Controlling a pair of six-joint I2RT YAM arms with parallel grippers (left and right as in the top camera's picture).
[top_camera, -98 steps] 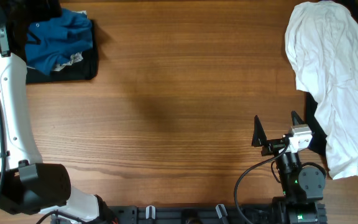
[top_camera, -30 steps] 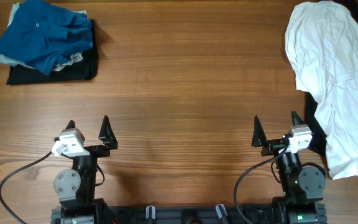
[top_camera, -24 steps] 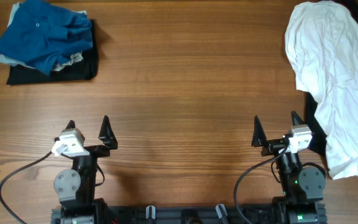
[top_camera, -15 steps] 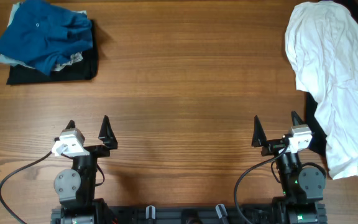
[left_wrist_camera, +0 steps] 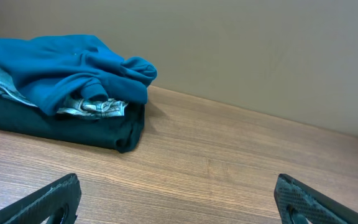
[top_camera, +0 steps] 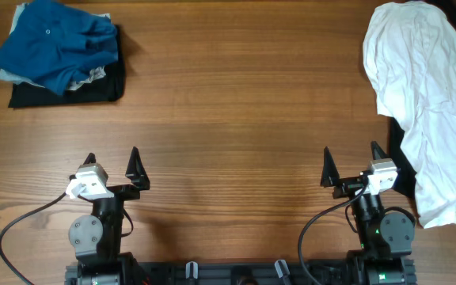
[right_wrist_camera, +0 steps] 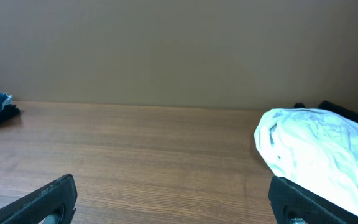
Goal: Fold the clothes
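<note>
A crumpled white garment (top_camera: 422, 103) lies unfolded at the table's right side; it also shows in the right wrist view (right_wrist_camera: 325, 155). A rumpled blue garment (top_camera: 54, 43) sits on a folded dark garment (top_camera: 93, 89) at the far left corner, with a patterned grey piece between them; the pile shows in the left wrist view (left_wrist_camera: 67, 81). My left gripper (top_camera: 113, 165) is open and empty near the front edge at left. My right gripper (top_camera: 353, 165) is open and empty near the front edge, just left of the white garment.
A dark cloth edge (top_camera: 398, 142) shows under the white garment. A black cable loops from each gripper back to the front edge. A plain beige wall stands behind the table in both wrist views.
The left arm, stretched over the blue pile 3.3 s ago, has drawn back to the front edge. Nothing has moved in the last second.
</note>
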